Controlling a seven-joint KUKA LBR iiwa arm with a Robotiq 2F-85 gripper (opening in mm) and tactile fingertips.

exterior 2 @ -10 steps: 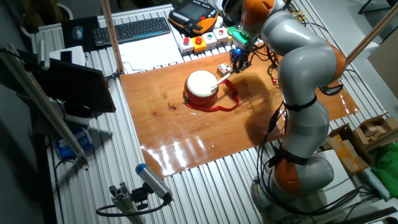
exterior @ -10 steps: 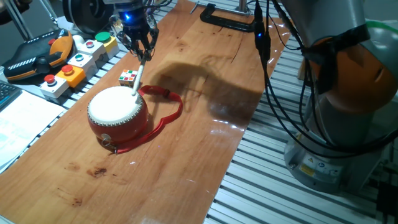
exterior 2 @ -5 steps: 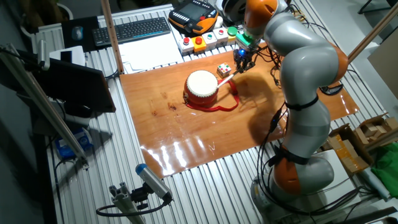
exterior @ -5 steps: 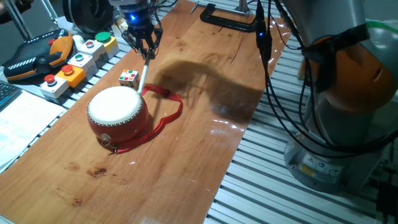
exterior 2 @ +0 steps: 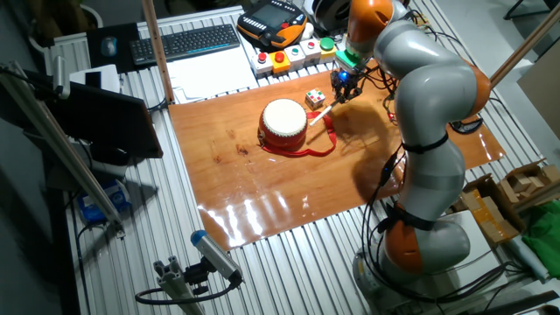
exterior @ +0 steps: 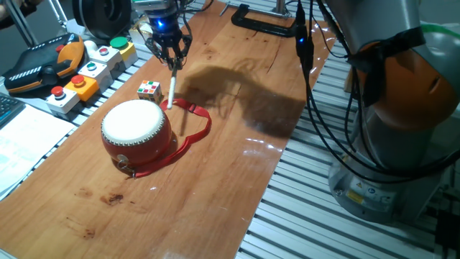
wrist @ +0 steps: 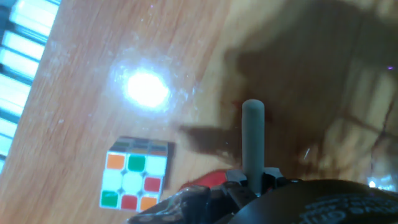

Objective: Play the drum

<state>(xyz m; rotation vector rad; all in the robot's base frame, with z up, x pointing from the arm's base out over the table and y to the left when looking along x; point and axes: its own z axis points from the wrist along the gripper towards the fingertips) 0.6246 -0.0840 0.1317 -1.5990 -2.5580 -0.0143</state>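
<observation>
The drum (exterior: 136, 130) is squat and red with a cream head, and stands on the wooden board; its red strap (exterior: 195, 128) loops out to the right. It also shows in the other fixed view (exterior 2: 284, 123). My gripper (exterior: 172, 63) is shut on a white drumstick (exterior: 172, 88) that points down at the board beside the drum's far edge, clear of the head. The other fixed view shows the gripper (exterior 2: 338, 90) and the stick (exterior 2: 320, 111) to the right of the drum. In the hand view the stick (wrist: 253, 138) juts from the gripper (wrist: 252, 182); the drum is out of view there.
A small colour cube (exterior: 149, 89) lies beyond the drum, left of the stick, and shows in the hand view (wrist: 132, 179). Button boxes (exterior: 86, 70) and a teach pendant (exterior: 39, 63) stand at the board's left edge. A black clamp (exterior: 262, 21) lies at the far end.
The gripper has moved down and away from the drum toward the far end. The stick's tip has left the drum head and now hangs past the drum's edge.
</observation>
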